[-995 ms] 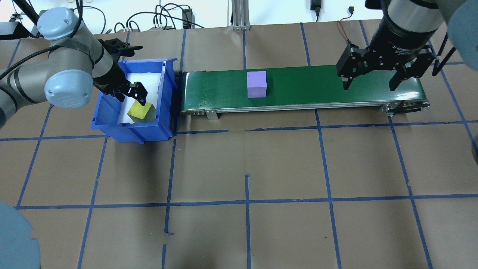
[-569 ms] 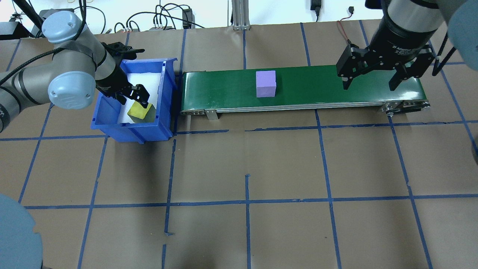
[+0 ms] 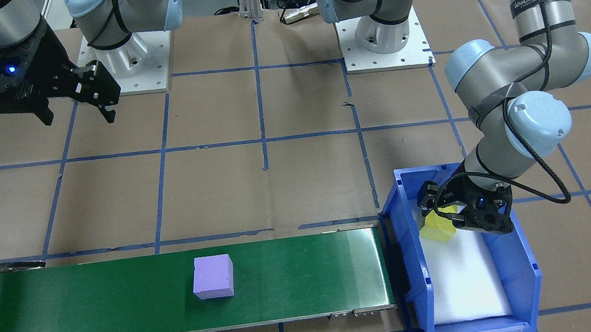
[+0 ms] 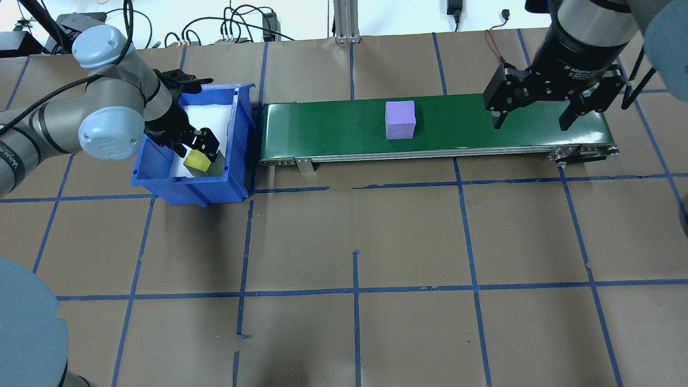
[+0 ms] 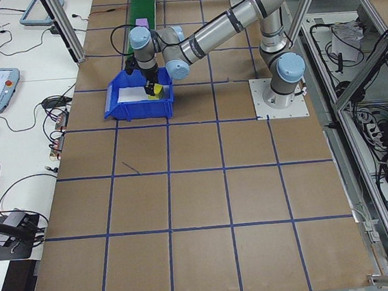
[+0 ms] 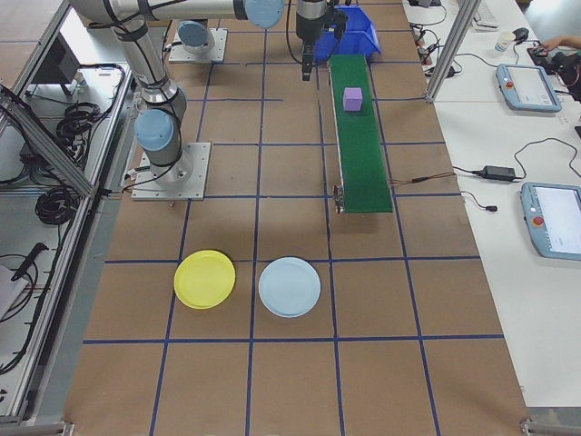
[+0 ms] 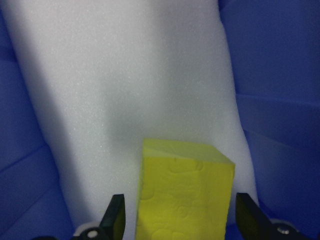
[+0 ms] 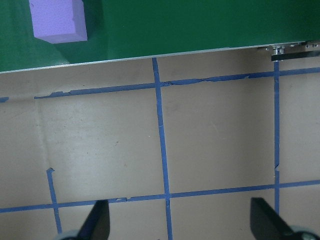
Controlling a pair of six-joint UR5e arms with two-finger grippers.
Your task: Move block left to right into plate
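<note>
A yellow foam block lies on white padding in the blue bin. My left gripper is down inside that bin, open, with a finger on either side of the block and a gap to each. A purple block sits on the green conveyor belt, left of its middle. My right gripper hangs open and empty over the bare table in front of the belt. The yellow plate lies on the table past the right end of the belt, far from both blocks.
A light blue plate lies beside the yellow one. The bin's walls stand close around my left gripper. Brown paper with a blue tape grid covers the table. Cables run along the far edge.
The purple block has travelled to the right along the belt. My left gripper has come down over the yellow block in the bin. The right gripper has not moved.
</note>
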